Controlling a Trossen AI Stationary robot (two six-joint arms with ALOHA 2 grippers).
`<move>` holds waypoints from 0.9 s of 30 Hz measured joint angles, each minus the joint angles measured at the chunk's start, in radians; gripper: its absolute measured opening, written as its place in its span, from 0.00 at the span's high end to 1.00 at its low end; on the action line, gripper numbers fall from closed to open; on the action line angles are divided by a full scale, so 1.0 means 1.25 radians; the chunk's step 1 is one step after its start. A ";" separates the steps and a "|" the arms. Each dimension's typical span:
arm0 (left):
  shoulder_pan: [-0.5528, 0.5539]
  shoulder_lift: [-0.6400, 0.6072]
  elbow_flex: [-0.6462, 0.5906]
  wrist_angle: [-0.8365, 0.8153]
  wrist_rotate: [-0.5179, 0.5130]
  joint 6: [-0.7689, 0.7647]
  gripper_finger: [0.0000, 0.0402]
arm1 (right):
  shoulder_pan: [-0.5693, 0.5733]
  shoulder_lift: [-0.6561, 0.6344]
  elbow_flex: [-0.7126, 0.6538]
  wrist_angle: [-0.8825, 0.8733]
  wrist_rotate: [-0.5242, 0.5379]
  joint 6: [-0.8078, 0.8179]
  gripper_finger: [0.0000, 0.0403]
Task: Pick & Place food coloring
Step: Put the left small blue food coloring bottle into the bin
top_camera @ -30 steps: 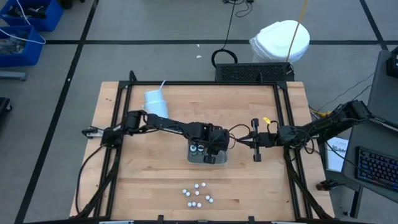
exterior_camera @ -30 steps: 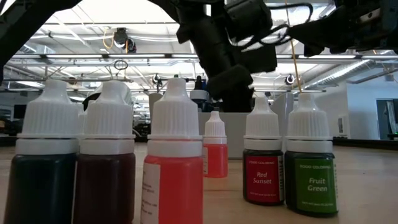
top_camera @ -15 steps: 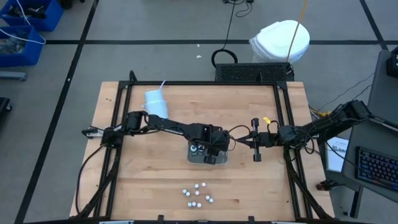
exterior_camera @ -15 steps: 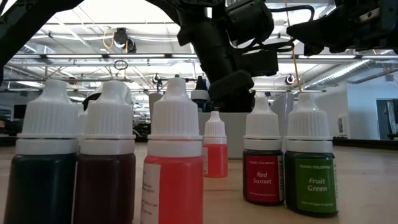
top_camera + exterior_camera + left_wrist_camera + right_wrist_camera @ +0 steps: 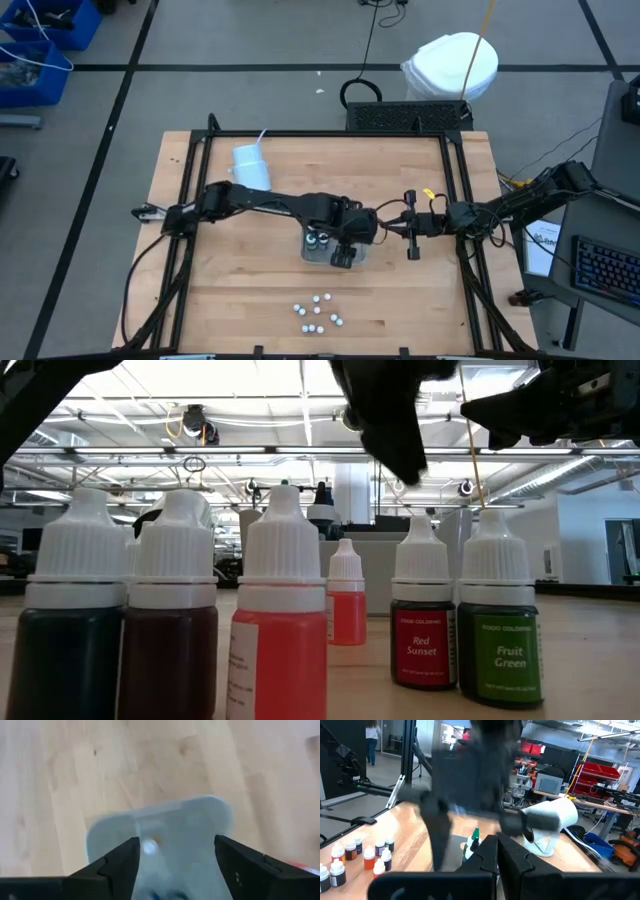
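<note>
A pale wooden table framed by black rails sits on a grey floor, with a white cup and its straw at the upper left of the tabletop in the high view. Near the centre lies the clear plastic tray, holding a few dark round bottles with white tops.

The left gripper reaches in from the left and hangs over the tray's right part; in the left wrist view its two dark fingers stand well apart, with the tray seen between them and bare wood beyond. The right gripper waits just right of the tray at mid-frame — in the right wrist view its fingers are pressed together with nothing between them.

The loose food coloring bottles cluster at the lower centre of the high view, well apart from the tray. In the low view they stand upright in a row across the foreground — one is labelled Red Sunset, another Fruit Green, and a small orange-red one stands farther back.
</note>
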 joint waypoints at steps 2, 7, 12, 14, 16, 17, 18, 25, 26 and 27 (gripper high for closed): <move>-0.015 0.000 0.066 -0.096 0.001 -0.072 0.34 | 0.000 0.000 0.000 0.000 0.000 0.000 1.00; -0.083 -0.025 0.112 -0.304 0.031 -0.182 0.35 | 0.000 0.000 0.000 0.000 0.000 0.000 1.00; -0.195 -0.029 0.083 -0.410 0.051 -0.266 0.40 | 0.001 0.000 0.000 0.000 -0.001 0.000 1.00; -0.240 -0.029 0.059 -0.370 0.051 -0.286 0.42 | 0.001 0.000 0.000 0.000 -0.001 0.000 1.00; -0.285 -0.029 0.028 -0.318 0.039 -0.280 0.43 | 0.001 0.000 0.000 0.001 -0.001 0.000 1.00; -0.305 -0.027 0.016 -0.298 0.027 -0.269 0.44 | 0.001 0.000 0.000 0.000 -0.001 0.000 1.00; -0.325 -0.026 0.006 -0.286 0.005 -0.262 0.44 | 0.001 0.000 0.000 0.000 -0.001 0.000 1.00; -0.387 -0.028 -0.078 -0.209 -0.106 -0.275 0.42 | 0.001 0.000 0.000 0.000 -0.001 0.021 1.00; -0.387 -0.028 -0.095 -0.197 -0.106 -0.279 0.41 | 0.001 0.000 0.000 0.000 -0.001 0.021 1.00; -0.388 -0.028 -0.113 -0.180 -0.105 -0.281 0.41 | 0.001 0.000 0.000 0.000 -0.001 0.021 1.00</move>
